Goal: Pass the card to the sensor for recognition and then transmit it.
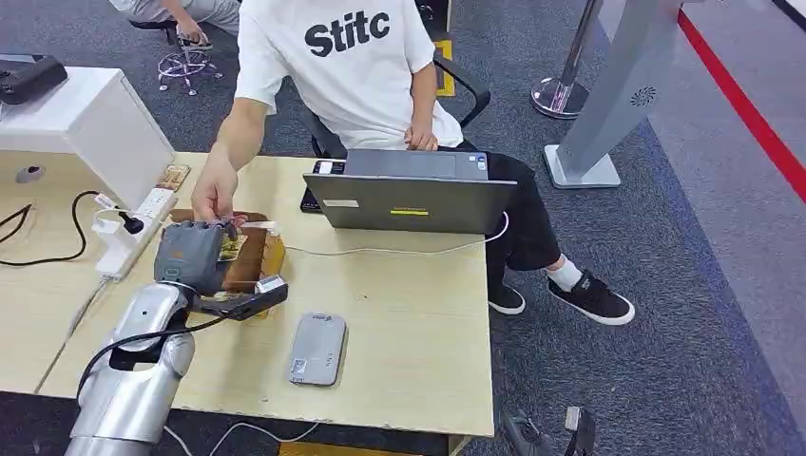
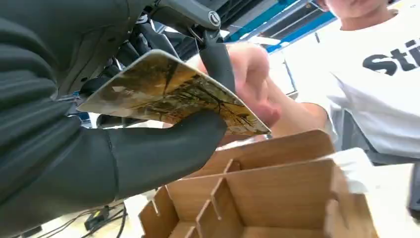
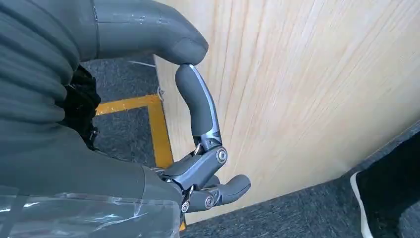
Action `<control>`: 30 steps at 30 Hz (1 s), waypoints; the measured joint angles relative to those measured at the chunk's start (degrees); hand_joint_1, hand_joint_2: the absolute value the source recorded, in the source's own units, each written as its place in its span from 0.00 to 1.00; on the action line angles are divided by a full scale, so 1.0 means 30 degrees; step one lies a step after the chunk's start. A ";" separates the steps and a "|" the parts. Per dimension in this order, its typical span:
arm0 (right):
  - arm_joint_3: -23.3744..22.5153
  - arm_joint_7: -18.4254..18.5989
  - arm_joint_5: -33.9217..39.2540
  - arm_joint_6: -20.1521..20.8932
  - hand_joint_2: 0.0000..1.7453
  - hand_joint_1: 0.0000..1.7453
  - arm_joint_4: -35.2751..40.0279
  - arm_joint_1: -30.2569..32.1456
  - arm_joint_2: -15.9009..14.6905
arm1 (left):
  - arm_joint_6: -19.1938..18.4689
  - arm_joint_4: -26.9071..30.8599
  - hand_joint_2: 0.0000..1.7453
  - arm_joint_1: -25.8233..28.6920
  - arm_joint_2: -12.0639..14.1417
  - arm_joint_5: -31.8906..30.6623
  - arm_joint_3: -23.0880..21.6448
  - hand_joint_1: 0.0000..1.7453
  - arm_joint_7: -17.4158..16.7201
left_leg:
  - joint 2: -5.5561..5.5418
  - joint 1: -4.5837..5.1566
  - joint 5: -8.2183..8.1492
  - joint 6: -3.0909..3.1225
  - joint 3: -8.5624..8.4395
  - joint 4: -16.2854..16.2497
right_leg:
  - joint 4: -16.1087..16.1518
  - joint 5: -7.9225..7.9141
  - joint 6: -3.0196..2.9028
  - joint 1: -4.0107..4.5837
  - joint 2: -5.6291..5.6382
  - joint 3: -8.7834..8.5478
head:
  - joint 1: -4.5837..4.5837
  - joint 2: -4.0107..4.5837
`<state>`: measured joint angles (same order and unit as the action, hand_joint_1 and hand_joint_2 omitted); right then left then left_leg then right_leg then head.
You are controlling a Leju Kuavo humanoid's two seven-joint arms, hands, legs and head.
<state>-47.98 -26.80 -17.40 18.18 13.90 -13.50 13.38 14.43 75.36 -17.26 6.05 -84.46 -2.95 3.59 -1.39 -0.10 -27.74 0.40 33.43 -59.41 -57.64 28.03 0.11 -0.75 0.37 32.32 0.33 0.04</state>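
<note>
Left wrist view gave me the clearest read: the card, a thin glossy rectangle printed in yellows and browns, sat pinched in my left hand, the thick grey thumb pressed under its lower face and a dark finger bearing on its upper face. Its far corner stuck out free beyond the thumb, and a person's hand was right behind that edge; I could not tell whether it touched the card. Just below lay an open wooden box of smooth plywood, split by thin slotted dividers into compartments.

From the head view, my left hand hovered over that box near the table's left part, with the person's hand meeting it from the far side. A flat grey sensor with rounded corners lay nearer me on open pale wood, well apart from the box. A grey laptop stood at the far edge.

My right hand hung beside a pale wood-grained panel, fingers curled in on nothing, thumb tip touching one fingertip.
</note>
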 joint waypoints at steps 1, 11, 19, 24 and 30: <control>-0.0001 0.0000 0.0000 0.0000 1.00 0.00 0.0000 0.0008 0.0007 | 0.0007 0.0000 1.00 -0.0001 -0.0050 -0.0007 0.0123 0.95 0.0050 | 0.0005 0.0001 0.0000 0.0000 0.0000 0.0000 | 0.0001 0.0000 0.0000 0.0001 0.0001 0.0001 | 0.0000 0.0000; 0.0109 -0.0080 -0.0007 -0.0109 1.00 0.00 -0.0007 0.0006 0.0015 | 0.0168 0.0399 1.00 0.0275 -0.0727 -0.0014 0.0524 0.00 0.0524 | -0.0005 0.0003 0.0000 -0.0001 0.0002 -0.0001 | 0.0001 -0.0001 -0.0002 0.0003 -0.0006 0.0001 | 0.0000 0.0000; 0.0117 -0.0270 0.0059 -0.0109 1.00 0.00 -0.0007 0.0028 0.0015 | 0.0117 0.1465 1.00 0.1188 -0.1304 0.0321 0.0336 0.00 0.1726 | -0.0001 0.0004 -0.0001 -0.0002 -0.0001 -0.0002 | 0.0002 -0.0001 -0.0002 0.0003 -0.0004 0.0005 | 0.0007 0.0000; 0.0109 -0.0437 0.0226 -0.0117 1.00 0.00 -0.0007 0.0090 0.0015 | -0.0132 0.1698 1.00 0.2179 -0.1362 0.0438 -0.0767 0.00 0.2077 | -0.0002 0.0005 -0.0003 -0.0001 0.0002 -0.0001 | 0.0005 -0.0001 -0.0001 0.0002 -0.0003 0.0005 | 0.0000 0.0000; 0.0109 -0.0583 0.0401 -0.0044 1.00 0.00 -0.0007 0.0183 0.0007 | 0.0132 0.1690 1.00 0.3476 -0.0174 0.0787 -0.3171 0.00 0.2499 | 0.0005 0.0004 -0.0006 -0.0003 0.0002 0.0000 | 0.0006 0.0001 -0.0003 0.0003 0.0001 0.0014 | 0.0007 0.0000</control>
<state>-47.65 -28.55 -16.20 18.05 13.88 -12.95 13.40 14.82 80.43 -6.83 5.53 -82.10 -12.46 11.08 -1.38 -0.08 -27.76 0.39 33.44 -59.41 -57.62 28.03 0.10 -0.74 0.38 32.36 0.35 0.04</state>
